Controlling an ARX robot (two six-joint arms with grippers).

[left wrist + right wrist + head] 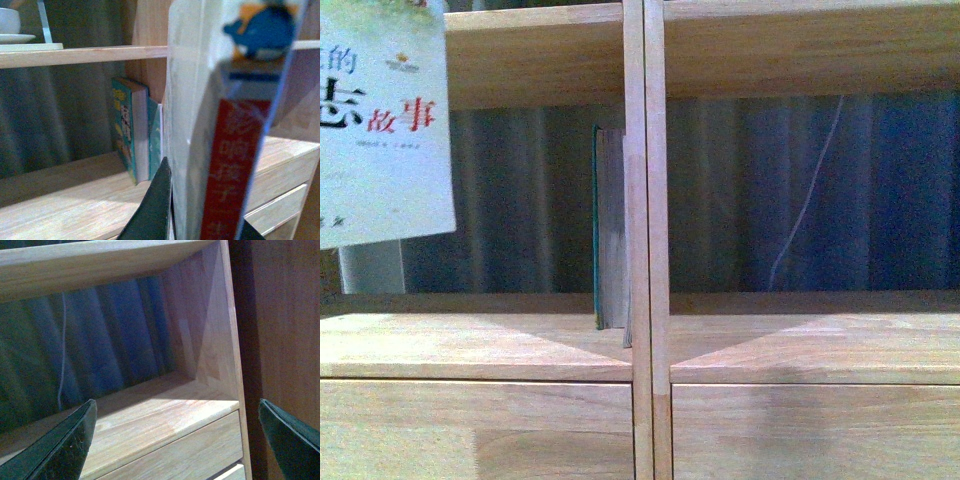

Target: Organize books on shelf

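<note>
**Front view.** The thin paperback, with a pale illustrated cover and black and red Chinese characters, fills the 10 o'clock corner. Its cover faces the camera and it is slightly tilted. The thick teal book with grey page edges stands upright in the left compartment of the light-wood shelf. It touches the central upright, which is at its 3 o'clock. The paperback sits well apart from the teal book, at its 9 o'clock. Plain drawer fronts run along 6 o'clock. A grey-blue curtain shows through the open back, and a thin white cord hangs at 2 o'clock.

**Left wrist view.** The paperback fills the near field, spine toward the camera. The spine has a red band with pale characters, and a blue animal figure is at one end of the book. The left claw is clamped on the paperback. One dark finger lies flat against the cover. Only a dark tip of the other shows on the far side. Beyond them the teal book, whose cover carries yellow drawings, stands on the compartment floor near the upright. A thinner teal-and-white strip lies between the two; whether it is a separate volume cannot be told. A white cup on a saucer rests on the board above.

**Right wrist view.** The right claw is spread wide and grips nothing. Its dark fingers are well apart. It faces a compartment bounded by the shelf's outer side panel, with a drawer front below the floor. A darker brown wooden panel stands just beside that side.
</note>
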